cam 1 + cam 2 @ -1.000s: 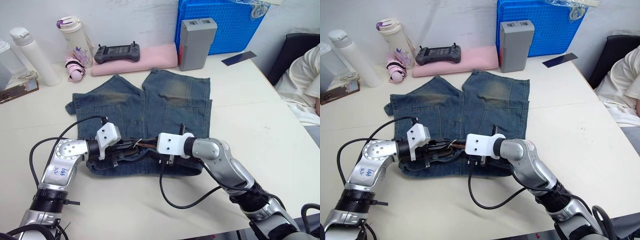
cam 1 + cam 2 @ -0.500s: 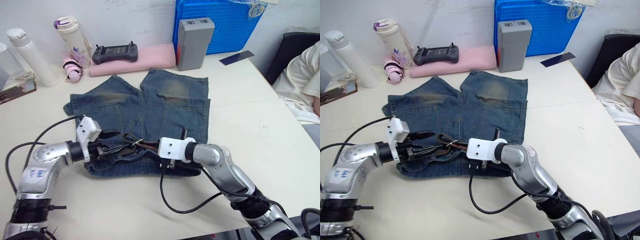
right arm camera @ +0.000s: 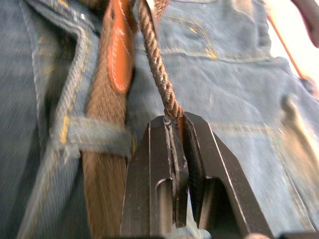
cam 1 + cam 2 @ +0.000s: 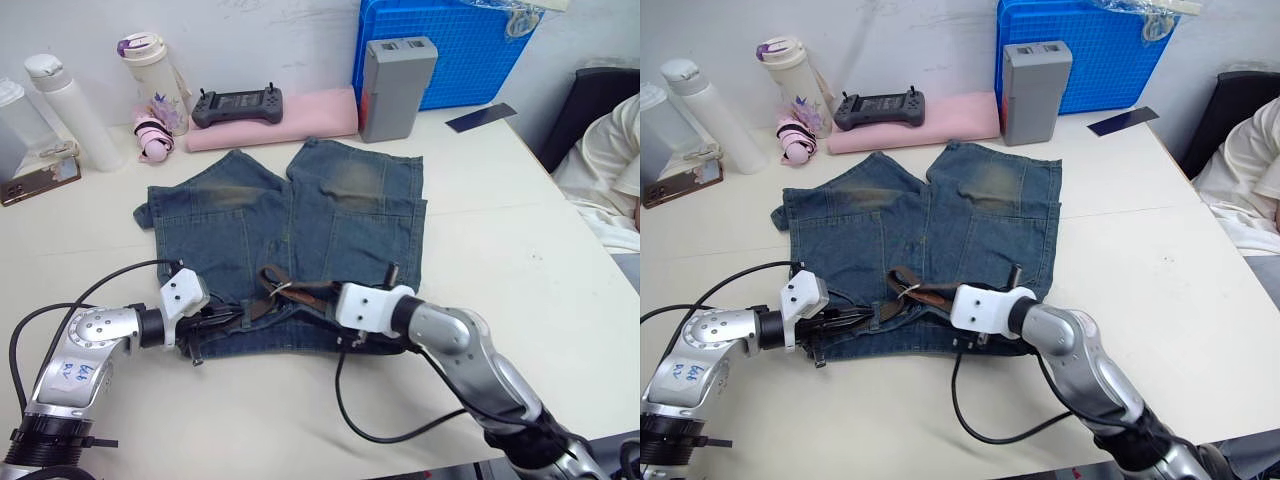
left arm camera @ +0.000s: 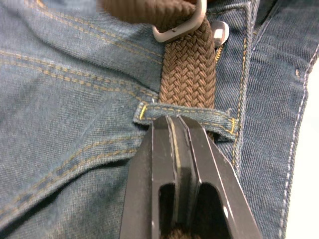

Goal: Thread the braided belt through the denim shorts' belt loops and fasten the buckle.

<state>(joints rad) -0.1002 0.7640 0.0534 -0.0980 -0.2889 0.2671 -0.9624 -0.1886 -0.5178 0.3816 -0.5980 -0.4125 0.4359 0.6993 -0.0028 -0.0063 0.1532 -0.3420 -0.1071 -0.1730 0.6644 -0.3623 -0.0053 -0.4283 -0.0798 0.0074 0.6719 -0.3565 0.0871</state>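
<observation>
Denim shorts [image 4: 300,215] spread flat on the tabletop [image 4: 520,240], waistband toward the robot, legs pointing away toward a pink folded cloth [image 4: 270,118]. Braided belt [image 5: 188,69] lying along that waistband, already passed under at least one of the belt loops [image 5: 184,119] and bunched with its tan leather end near the middle of the waistband. Left pincer [image 5: 175,124] squeezed to a narrow slit right at the near edge of that loop, apparently nipping the belt where it enters (the strap itself is hidden under the fingers, so the hold is a judgement). Buckle [image 5: 180,25] sitting just beyond the loop on the braid. Right pincer [image 3: 174,122] clamped tight on a twisted run of the braid, beside another loop with the braid running under it. Risks from here: pulling with both pincers at once could drag the shorts across the tabletop or rumple the waistband, closing up the loops; the twist in the braid held on the right could jam at the next loop; a thin grip on woven strap could slip under tension and leave the end short of the buckle.
</observation>
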